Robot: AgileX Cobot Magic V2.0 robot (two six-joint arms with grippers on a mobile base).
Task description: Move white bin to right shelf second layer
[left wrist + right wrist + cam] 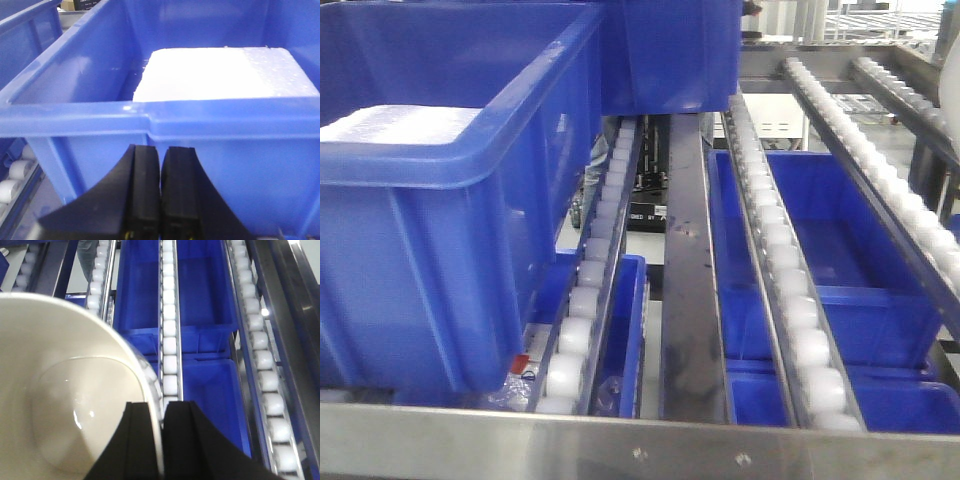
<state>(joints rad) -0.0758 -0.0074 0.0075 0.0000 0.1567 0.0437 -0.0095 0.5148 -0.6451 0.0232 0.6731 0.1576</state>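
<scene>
— Two grippers are showing, each only in its own wrist view. What is the right gripper (162, 440) doing?
— It is pinching the rim of the white bin (60, 405), one finger inside the wall and one outside, pressed tight on the plastic.
— And where is the bin sitting?
— It is hanging at the lower left of the right wrist view, over the roller tier (169, 335); white roller rows are running away between grey rails, and blue crates (200, 295) are lying on the level beneath. Whether its base is touching the rollers – I cannot tell.
— The left gripper (160, 195)?
— Its fingers are pressed together with nothing between them, just in front of the wall of a blue crate (200, 125) holding a white foam slab (220, 75).
— Is the front view adding anything?
— Neither arm is appearing there, and just part of the bin, at the right edge; that big crate (450, 200) is filling the left, resting on the rollers (590, 290), with a steel rail (620, 440) crossing the bottom
</scene>
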